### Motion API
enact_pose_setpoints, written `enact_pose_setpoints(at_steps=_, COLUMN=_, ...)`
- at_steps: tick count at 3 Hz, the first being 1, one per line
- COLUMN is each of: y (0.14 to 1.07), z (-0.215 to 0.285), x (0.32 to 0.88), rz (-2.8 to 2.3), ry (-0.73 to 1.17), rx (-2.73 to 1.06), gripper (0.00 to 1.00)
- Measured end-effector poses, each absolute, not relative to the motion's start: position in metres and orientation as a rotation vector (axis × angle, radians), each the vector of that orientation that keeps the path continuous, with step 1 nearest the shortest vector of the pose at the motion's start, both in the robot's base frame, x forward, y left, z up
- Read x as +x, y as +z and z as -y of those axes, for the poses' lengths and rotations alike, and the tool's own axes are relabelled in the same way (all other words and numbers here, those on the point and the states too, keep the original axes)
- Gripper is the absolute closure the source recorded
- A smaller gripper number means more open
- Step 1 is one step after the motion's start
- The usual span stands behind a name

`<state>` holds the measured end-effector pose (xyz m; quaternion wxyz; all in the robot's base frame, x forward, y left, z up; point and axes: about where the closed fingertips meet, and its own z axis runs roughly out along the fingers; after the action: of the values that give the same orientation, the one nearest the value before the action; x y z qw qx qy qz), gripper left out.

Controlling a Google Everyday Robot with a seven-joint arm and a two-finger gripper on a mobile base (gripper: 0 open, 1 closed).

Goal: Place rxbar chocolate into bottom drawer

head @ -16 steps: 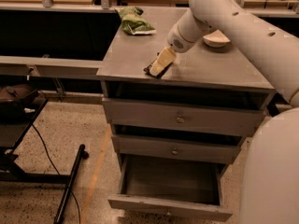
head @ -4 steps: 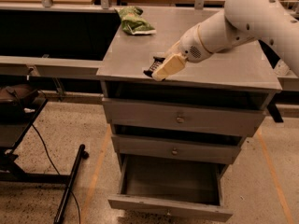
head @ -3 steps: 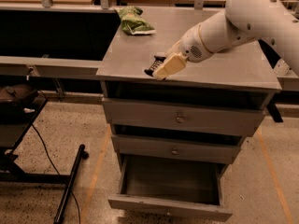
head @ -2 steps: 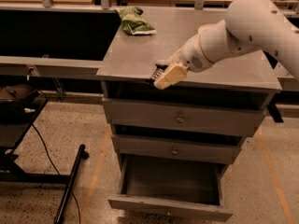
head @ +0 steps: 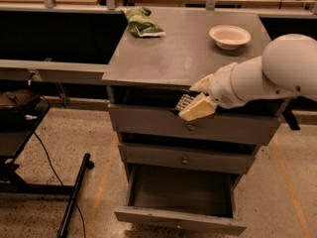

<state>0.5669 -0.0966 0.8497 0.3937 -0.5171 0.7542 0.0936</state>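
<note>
My gripper (head: pixel 194 107) hangs in front of the cabinet, slightly above the height of the cabinet top. It is shut on the rxbar chocolate (head: pixel 182 103), whose dark wrapper end sticks out to the left between the pale fingers (head: pixel 200 108). The bottom drawer (head: pixel 181 215) is pulled open below, a deep grey box with an empty inside, and the gripper is well above it.
A green snack bag (head: pixel 142 23) lies at the back left of the cabinet top (head: pixel 173 53). A white bowl (head: pixel 230 36) stands at the back right. Two shut drawers with round knobs (head: pixel 189 127) sit above the open one. A black stand (head: pixel 74 195) lies on the floor at left.
My gripper has carried the rxbar chocolate off the cabinet top, forward past the front edge, at nearly the same height.
</note>
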Motion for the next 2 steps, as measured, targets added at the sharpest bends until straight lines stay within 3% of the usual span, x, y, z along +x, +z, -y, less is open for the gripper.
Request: enact_pose_setpoints(at_steps=2, y=0.822, z=0.095, x=0.564, rz=-1.93, ry=0.265, rx=-1.25, gripper=1.0)
